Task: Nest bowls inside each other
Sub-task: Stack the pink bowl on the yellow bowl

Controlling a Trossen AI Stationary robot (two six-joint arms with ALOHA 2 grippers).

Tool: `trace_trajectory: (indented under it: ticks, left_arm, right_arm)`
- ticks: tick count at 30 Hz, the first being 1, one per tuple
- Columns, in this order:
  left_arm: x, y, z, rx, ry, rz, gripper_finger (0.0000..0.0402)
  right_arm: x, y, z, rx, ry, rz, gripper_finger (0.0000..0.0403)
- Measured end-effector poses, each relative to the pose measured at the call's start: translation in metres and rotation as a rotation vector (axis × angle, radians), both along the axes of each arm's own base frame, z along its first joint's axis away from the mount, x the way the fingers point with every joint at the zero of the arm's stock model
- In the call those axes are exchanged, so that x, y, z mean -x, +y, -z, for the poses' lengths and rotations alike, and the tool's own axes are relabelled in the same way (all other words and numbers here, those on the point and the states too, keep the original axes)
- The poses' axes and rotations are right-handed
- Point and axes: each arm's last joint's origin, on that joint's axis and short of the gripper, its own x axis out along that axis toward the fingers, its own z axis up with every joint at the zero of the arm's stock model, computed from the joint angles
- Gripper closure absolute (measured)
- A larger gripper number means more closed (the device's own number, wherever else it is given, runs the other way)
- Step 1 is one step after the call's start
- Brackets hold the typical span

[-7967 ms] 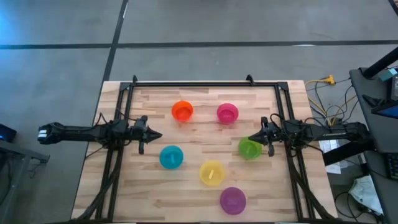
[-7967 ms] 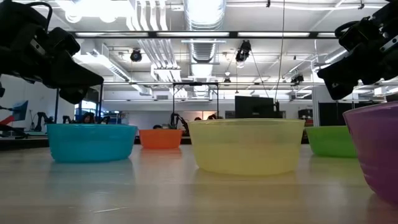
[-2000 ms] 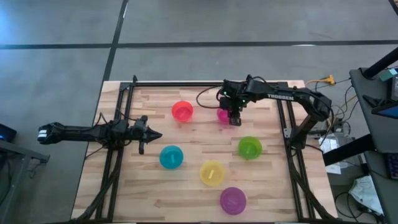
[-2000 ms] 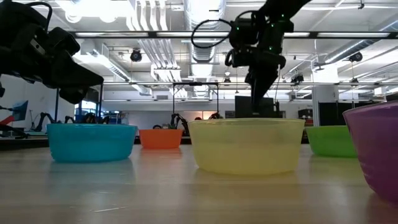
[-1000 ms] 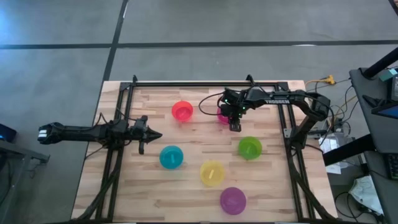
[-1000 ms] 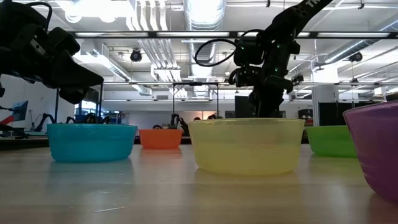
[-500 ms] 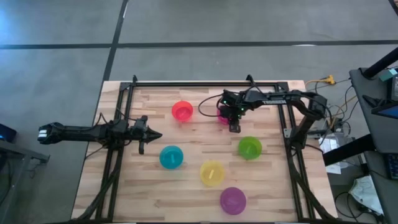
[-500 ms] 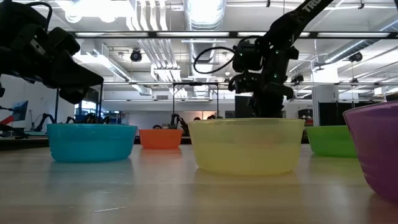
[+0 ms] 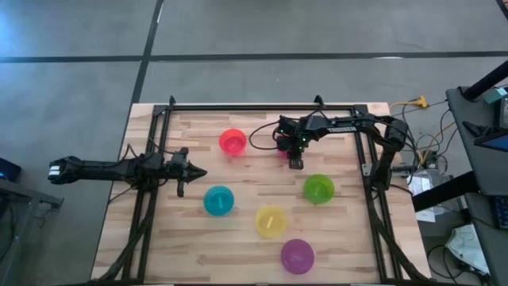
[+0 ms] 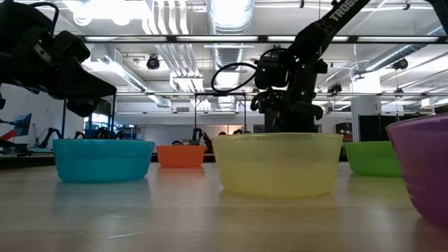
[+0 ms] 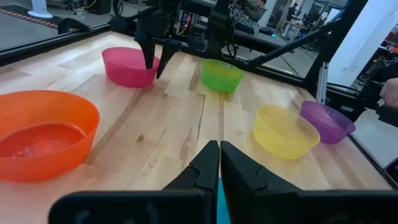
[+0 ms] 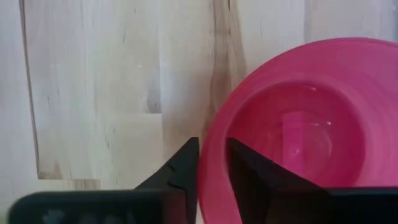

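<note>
Now your right hand straddles the rim of the magenta pink bowl at the tabletop's far side, fingers narrow with one inside, while your left hand, fingers pressed together, waits at the left edge.

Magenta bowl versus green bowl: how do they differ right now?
The magenta bowl has the right gripper straddling its rim, one finger inside, one outside; the green bowl stands free. Magenta sits toward the table's far edge, green nearer the right side. Both stand upright and empty, alike in size.
</note>
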Motion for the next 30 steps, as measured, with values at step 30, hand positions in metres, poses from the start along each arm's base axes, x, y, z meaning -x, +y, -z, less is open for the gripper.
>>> trace_trajectory:
  ticks: [30]
  left_arm:
    - [0.0,0.0,0.0,0.0,0.001,0.0,0.0402]
  right_arm:
    - [-0.046,0.137,-0.03,0.051,-0.112,-0.328,0.0394]
